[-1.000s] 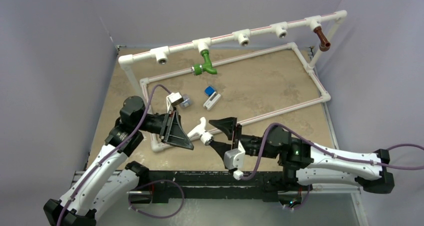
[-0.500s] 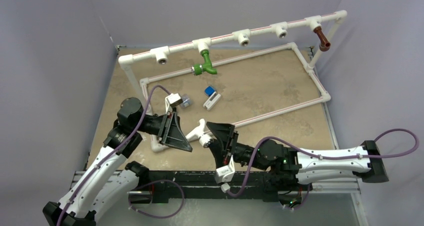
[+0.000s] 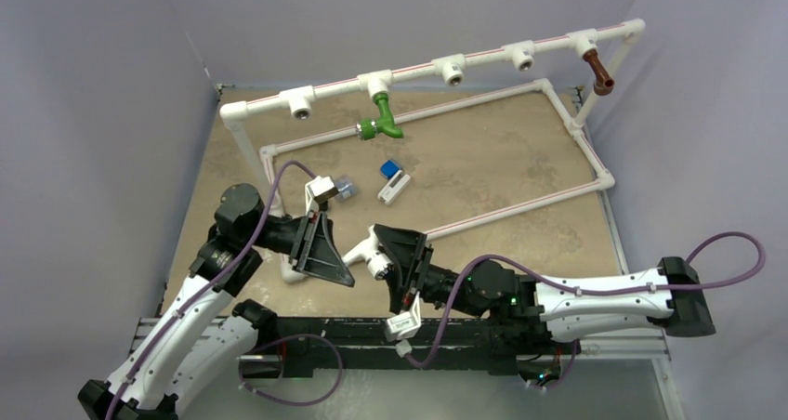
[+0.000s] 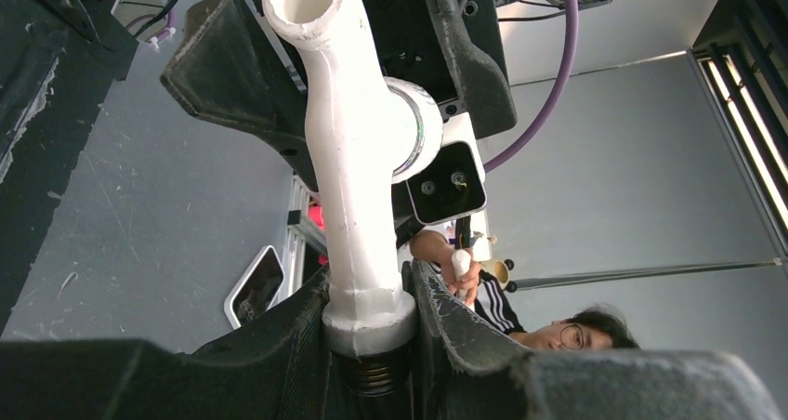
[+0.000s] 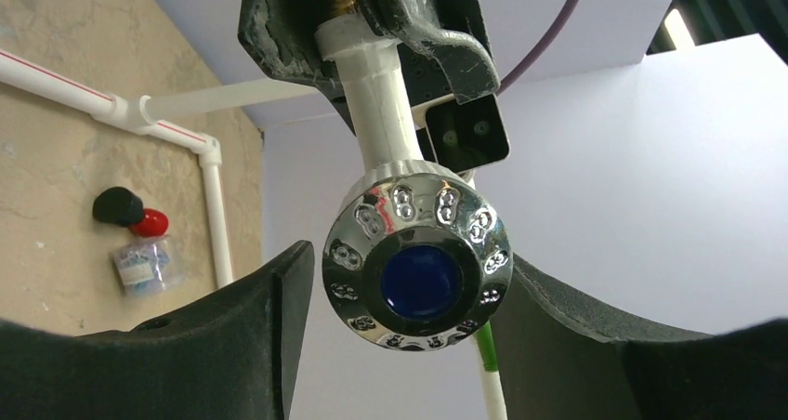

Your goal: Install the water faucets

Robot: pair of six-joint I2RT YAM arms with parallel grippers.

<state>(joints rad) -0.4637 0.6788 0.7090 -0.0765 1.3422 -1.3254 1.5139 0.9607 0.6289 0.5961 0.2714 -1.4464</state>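
Note:
The white faucet [image 3: 365, 250] with a silvery round knob [image 5: 418, 267] is held off the table. My left gripper [image 3: 336, 253] is shut on its base by the threaded end [image 4: 367, 322]. My right gripper [image 3: 397, 264] is open, one finger on each side of the knob [image 5: 418, 295]. There is a gap on the left side, and the right finger [image 5: 595, 336] is close to the knob's rim. The green faucet [image 3: 380, 123] hangs from a tee on the top pipe. The brown faucet [image 3: 598, 72] hangs from the far-right tee.
The white pipe frame [image 3: 483, 53] stands over the tan table and has three open tees [image 3: 301, 104] [image 3: 453, 70] [image 3: 522, 59]. A blue-and-white block [image 3: 391, 180] and a small clear bag [image 3: 344, 188] lie inside the frame's base. A black-and-red piece [image 5: 130, 212] lies by the bag.
My right arm has swung left and forward, and its open jaws have come round the knob of the white faucet. My left gripper has drawn the faucet slightly nearer.

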